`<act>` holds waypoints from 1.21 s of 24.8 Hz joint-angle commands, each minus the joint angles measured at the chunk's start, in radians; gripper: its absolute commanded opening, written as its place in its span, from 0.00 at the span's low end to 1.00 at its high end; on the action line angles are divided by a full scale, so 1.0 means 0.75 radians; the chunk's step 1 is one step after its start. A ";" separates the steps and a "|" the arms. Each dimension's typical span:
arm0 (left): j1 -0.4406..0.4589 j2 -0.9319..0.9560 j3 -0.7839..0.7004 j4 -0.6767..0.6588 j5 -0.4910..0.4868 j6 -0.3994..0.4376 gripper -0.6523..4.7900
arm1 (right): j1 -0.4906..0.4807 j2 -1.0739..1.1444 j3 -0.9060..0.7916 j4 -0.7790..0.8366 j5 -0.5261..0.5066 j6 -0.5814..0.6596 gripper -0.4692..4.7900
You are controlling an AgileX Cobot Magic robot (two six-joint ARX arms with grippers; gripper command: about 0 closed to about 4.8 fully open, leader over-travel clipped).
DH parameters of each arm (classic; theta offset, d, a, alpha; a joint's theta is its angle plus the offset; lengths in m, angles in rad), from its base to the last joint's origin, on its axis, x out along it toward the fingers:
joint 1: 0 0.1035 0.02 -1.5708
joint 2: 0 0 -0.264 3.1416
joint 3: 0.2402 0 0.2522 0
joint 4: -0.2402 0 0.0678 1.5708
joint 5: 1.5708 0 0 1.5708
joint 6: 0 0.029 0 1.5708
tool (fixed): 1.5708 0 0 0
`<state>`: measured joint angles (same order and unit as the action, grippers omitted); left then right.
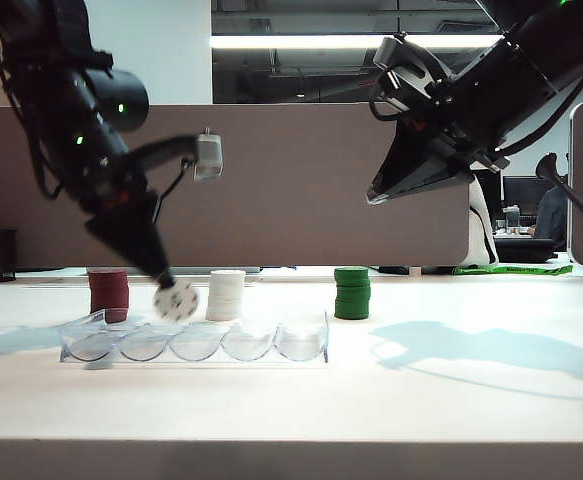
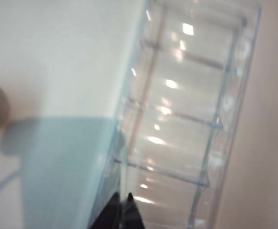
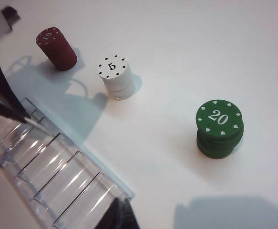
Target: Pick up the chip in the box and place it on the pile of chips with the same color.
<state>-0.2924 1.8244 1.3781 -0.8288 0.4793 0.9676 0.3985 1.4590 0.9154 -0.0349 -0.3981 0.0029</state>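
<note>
Table: white top (image 1: pixel 451 400) with a brown partition behind it and office desks beyond.
Box: clear plastic tray (image 1: pixel 196 340) with five rounded slots, lying lengthwise near the front of the table; its slots look bare.
Chip: white disc (image 1: pixel 176 301) with dark dots around its rim, blurred, held on edge just above the left part of the box, between the red and white stacks as the outside camera sees it.
Left gripper: fingers (image 1: pixel 161 275) pinched together on the chip, pointing down over the box.
Right gripper: (image 1: pixel 386 190) raised high on the right, well clear of the table; whether its jaws are apart I cannot tell.
White pile: (image 3: pixel 115 78) marked 5, behind the box.
Red stack: (image 3: pixel 56 47) beside it.
Green stack: (image 3: pixel 220 128) marked 20, further right.
</note>
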 commanded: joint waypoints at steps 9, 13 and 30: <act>0.002 -0.028 0.222 0.130 0.050 -0.175 0.11 | 0.001 -0.006 0.003 0.013 -0.011 -0.004 0.08; 0.002 -0.026 0.299 0.152 0.050 -0.108 0.11 | 0.001 -0.006 0.003 0.012 -0.012 -0.003 0.08; 0.156 0.216 0.650 -0.050 0.295 -0.214 0.11 | 0.001 -0.006 0.003 0.012 -0.022 -0.004 0.08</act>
<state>-0.1730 1.9755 1.8477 -0.8364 0.6884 0.7975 0.3985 1.4590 0.9154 -0.0353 -0.4118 0.0029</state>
